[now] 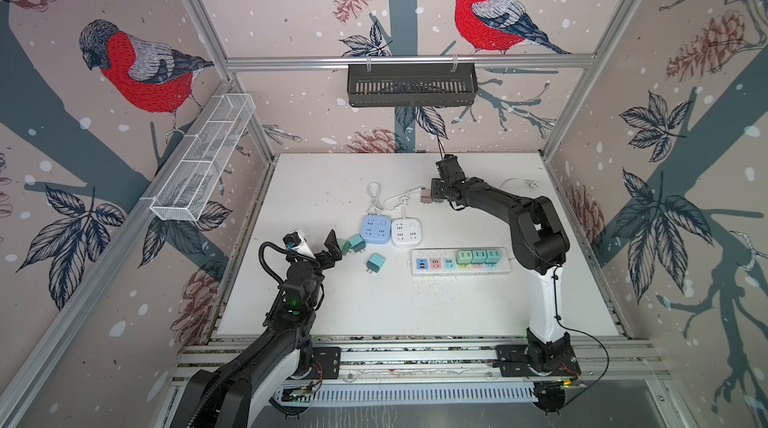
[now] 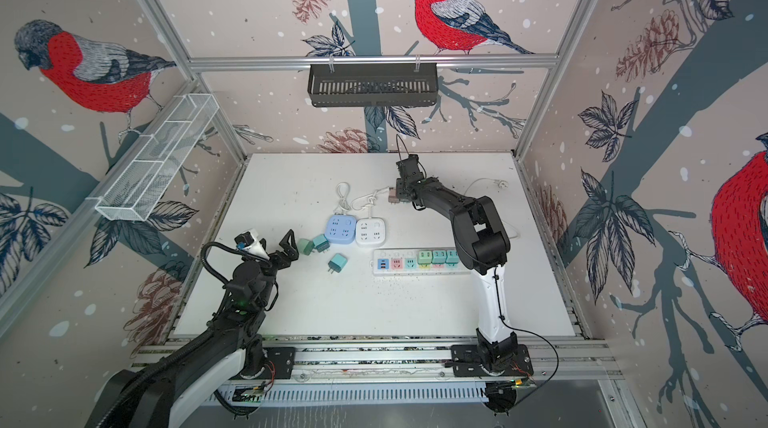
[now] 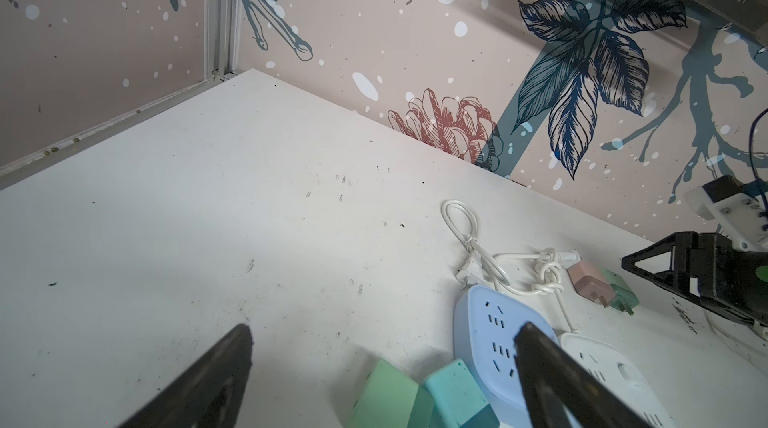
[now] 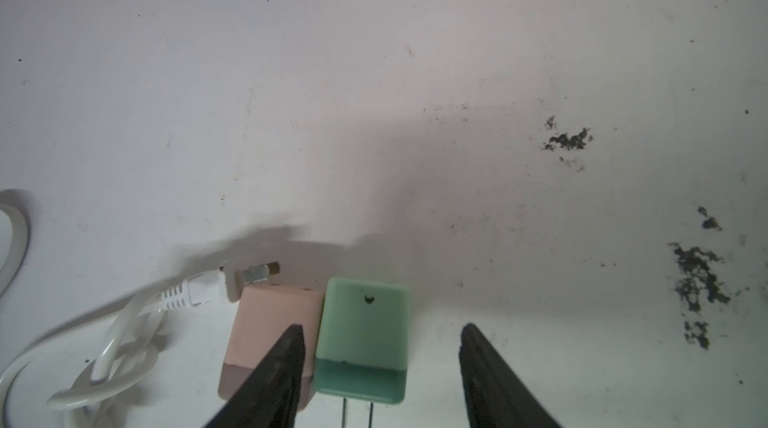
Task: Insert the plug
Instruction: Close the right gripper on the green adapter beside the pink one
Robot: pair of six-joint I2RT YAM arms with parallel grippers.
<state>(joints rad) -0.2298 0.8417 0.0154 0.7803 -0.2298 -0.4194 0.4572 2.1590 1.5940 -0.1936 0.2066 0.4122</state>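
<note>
At the back of the table my right gripper (image 4: 383,328) stands open around a light green plug (image 4: 363,334) lying flat, prongs toward the wrist. One finger overlaps the pink plug (image 4: 270,322) beside it, and a gap shows at the other finger. In both top views this gripper (image 1: 436,193) (image 2: 401,193) covers the green plug, and only the pink plug (image 1: 426,196) shows. A white power strip (image 1: 461,264) holds three plugs (image 1: 478,256). My left gripper (image 1: 334,249) (image 3: 384,328) hangs wide open and empty by two loose plugs, green (image 3: 384,397) and teal (image 3: 455,394).
A blue cube socket (image 1: 376,229) and a white cube socket (image 1: 406,232) sit mid-table with knotted white cords (image 1: 397,199). Another teal plug (image 1: 375,262) lies left of the strip. A black basket (image 1: 411,85) and a white wire basket (image 1: 203,160) hang on the walls.
</note>
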